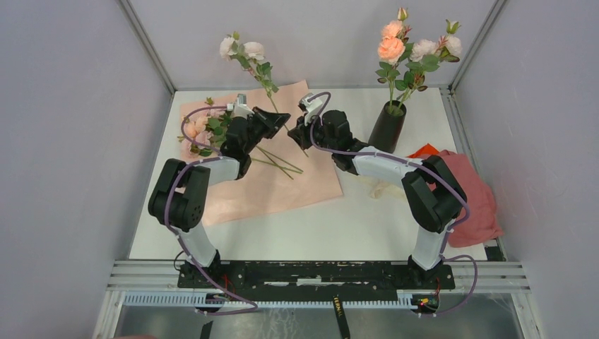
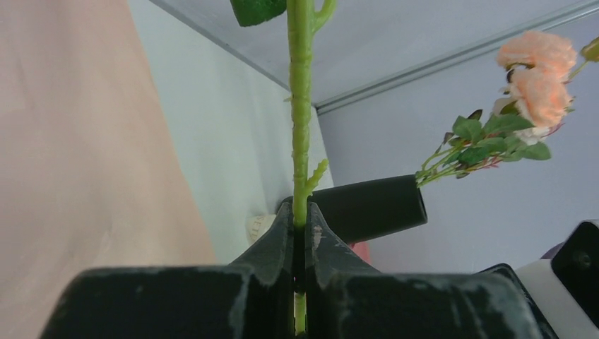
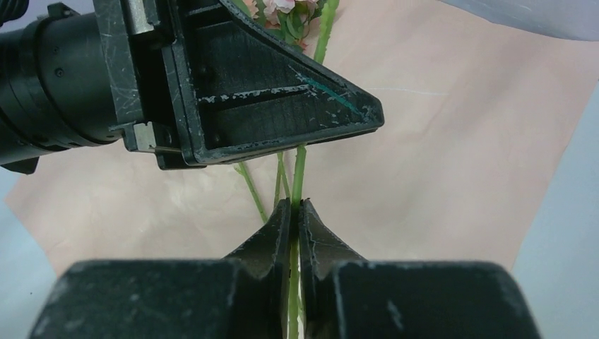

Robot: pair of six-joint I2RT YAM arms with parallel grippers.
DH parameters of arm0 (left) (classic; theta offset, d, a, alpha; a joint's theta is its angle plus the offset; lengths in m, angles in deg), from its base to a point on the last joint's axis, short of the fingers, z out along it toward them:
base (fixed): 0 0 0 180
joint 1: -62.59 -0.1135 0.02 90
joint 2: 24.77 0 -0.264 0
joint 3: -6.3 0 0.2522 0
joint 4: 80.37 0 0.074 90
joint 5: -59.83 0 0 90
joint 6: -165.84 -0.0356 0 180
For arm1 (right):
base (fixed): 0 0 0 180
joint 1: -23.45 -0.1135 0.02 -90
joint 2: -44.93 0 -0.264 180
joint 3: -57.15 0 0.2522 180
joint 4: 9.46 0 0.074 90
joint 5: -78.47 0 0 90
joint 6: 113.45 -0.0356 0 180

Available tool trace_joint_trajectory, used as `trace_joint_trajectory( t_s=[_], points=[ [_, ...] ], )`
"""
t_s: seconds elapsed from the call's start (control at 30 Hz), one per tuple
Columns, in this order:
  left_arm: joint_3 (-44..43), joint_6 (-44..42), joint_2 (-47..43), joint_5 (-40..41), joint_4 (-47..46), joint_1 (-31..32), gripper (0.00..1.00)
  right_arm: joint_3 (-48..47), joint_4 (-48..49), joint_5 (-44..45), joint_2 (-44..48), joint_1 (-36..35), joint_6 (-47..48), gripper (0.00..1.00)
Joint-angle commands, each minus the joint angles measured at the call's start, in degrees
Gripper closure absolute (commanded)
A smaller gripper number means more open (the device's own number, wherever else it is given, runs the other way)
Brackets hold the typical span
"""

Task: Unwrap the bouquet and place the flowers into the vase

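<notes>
The bouquet lies unwrapped: its light pink paper (image 1: pixel 282 187) is spread flat, with several roses (image 1: pixel 201 131) and loose stems (image 1: pixel 281 164) on it. One flower (image 1: pixel 244 51) stands raised above the paper on its green stem (image 2: pixel 301 106). My left gripper (image 1: pixel 282 119) is shut on that stem (image 2: pixel 300 215). Just beside it, my right gripper (image 1: pixel 295 134) is shut on the same stem lower down (image 3: pixel 295 208), with the left fingers (image 3: pixel 282 106) close above it. The black vase (image 1: pixel 387 127) stands to the right with several flowers (image 1: pixel 413 44) in it, also in the left wrist view (image 2: pixel 374 205).
A darker pink-red cloth (image 1: pixel 472 198) with an orange piece (image 1: pixel 424 150) lies at the right edge. A cream ribbon (image 1: pixel 378 189) rests on the table by the right arm. Grey walls close in on the left, right and back.
</notes>
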Motion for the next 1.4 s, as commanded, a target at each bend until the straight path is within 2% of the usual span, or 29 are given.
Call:
trace_joint_trajectory(
  t_s=[0.0,0.17,0.33,0.5,0.83,0.97,1.13,1.2,1.3,1.37],
  points=[
    [-6.8,-12.6,-3.3,-1.6,12.2,0.6,0.98,-1.2,1.1,-0.4,1.2,0.1,1.1,0.8],
    [-8.4,-21.9,-4.0,0.2,19.1,1.0,0.98,-1.0,0.4,0.4,3.7,0.1,2.1,0.65],
    [-9.5,-29.7,-4.2,3.8,25.5,1.7,0.98,1.1,0.8,2.5,8.0,0.1,2.8,0.62],
    [-8.9,-35.9,-4.9,8.7,27.5,3.4,0.98,3.2,2.4,5.5,13.1,0.1,3.7,0.62],
    [-4.5,-41.5,-10.6,13.6,26.0,14.1,0.98,-10.9,-4.2,3.7,0.9,0.1,4.6,0.5],
    [-3.8,-41.4,-12.8,13.6,26.1,15.8,0.98,-14.0,-5.6,4.6,-1.2,0.1,5.6,0.5],
    [-4.3,-41.3,-14.4,17.5,27.3,16.4,0.98,-13.7,-6.2,5.2,0.1,0.5,6.3,0.5],
    [-4.8,-41.6,-14.3,17.8,27.8,16.4,0.98,-12.3,-5.6,5.4,1.8,0.5,6.8,0.52],
    [-4.8,-41.3,-14.1,17.8,27.1,16.4,0.98,-11.5,-5.8,6.0,2.8,0.6,7.1,0.76],
    [-4.6,-40.9,-14.2,18.0,26.7,16.5,0.98,-11.0,-5.8,6.2,3.0,0.7,7.0,0.82]
  ],
)
